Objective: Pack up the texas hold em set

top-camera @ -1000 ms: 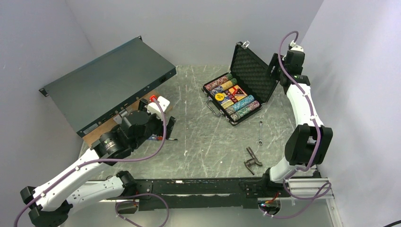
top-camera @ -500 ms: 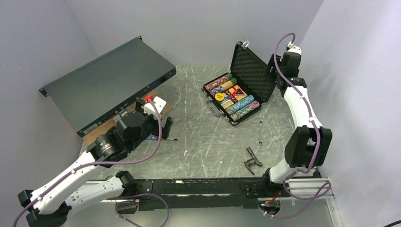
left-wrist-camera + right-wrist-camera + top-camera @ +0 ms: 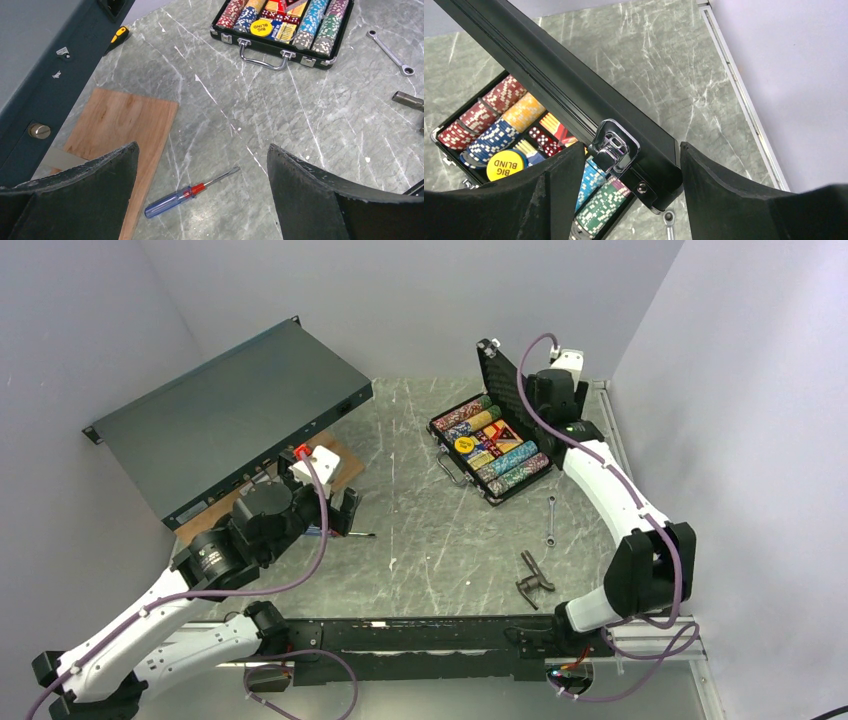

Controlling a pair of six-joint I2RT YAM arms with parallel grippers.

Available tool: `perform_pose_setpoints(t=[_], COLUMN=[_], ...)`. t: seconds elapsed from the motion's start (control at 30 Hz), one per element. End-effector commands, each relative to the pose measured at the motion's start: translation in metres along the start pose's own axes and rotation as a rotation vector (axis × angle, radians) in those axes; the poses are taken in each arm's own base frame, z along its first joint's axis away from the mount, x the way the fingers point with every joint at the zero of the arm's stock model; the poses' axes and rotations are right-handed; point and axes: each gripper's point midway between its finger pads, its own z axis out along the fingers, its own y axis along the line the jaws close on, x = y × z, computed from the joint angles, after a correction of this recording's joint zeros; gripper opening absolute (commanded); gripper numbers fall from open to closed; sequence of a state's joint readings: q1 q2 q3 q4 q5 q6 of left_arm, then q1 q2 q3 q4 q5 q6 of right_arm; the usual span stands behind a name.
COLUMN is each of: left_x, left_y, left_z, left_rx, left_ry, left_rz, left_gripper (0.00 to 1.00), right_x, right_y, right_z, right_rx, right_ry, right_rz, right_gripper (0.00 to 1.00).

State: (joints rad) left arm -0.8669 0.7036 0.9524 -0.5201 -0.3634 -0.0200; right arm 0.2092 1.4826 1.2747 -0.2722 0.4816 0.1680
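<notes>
The black briefcase [image 3: 490, 452] lies open at the back right of the table, with rows of multicoloured poker chips [image 3: 512, 468], a yellow disc [image 3: 464, 445] and red dice in it. Its lid [image 3: 497, 368] stands about upright, seen edge-on. My right gripper [image 3: 532, 402] is closed on the lid's top edge. In the right wrist view the lid's rim [image 3: 574, 95] and chrome latch [image 3: 614, 145] lie between the fingers of this gripper [image 3: 629, 152], above the chips [image 3: 596, 207]. My left gripper [image 3: 348, 508] is open and empty above a red-blue screwdriver [image 3: 187, 194].
A large dark rack chassis [image 3: 230, 415] leans at the back left over a wooden board [image 3: 125, 130]. A silver wrench [image 3: 550, 520] and a dark metal tool [image 3: 533, 575] lie in front of the case. A yellow-black tool [image 3: 118, 36] lies under the chassis.
My right gripper has swung left over the case, and the lid has tipped from leaning back to about upright. My left arm has drawn back a little.
</notes>
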Motion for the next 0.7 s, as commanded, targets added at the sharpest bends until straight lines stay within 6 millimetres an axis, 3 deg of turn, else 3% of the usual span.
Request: perform_pose_setpoints(t=[0.0,0.2,0.43,0.67], left_x=[-0.016,-0.015,-0.011,-0.005], left_y=[-0.001,-0.003,-0.006,-0.008], left_z=[-0.004,-0.004,0.001,0.007], left_rx=[0.016,0.024,0.028,0.028], left_ry=[-0.052,-0.045,-0.016,0.007], left_rz=[-0.034,-0.033,-0.022,-0.010], left_gripper=[1.00,0.99,0.99,0.99], right_x=[0.033,0.058,0.079,0.098], right_y=[0.002,0.008,0.016,0.018], right_z=[0.009,0.004,-0.021,-0.031], right_rx=[0.064,0.059,0.139,0.133], right_ry=[0.042,0.075,0.061,0.086], right_rz=[-0.036,-0.061,-0.137,-0.161], right_gripper=[0.69,0.69,0.69,0.69])
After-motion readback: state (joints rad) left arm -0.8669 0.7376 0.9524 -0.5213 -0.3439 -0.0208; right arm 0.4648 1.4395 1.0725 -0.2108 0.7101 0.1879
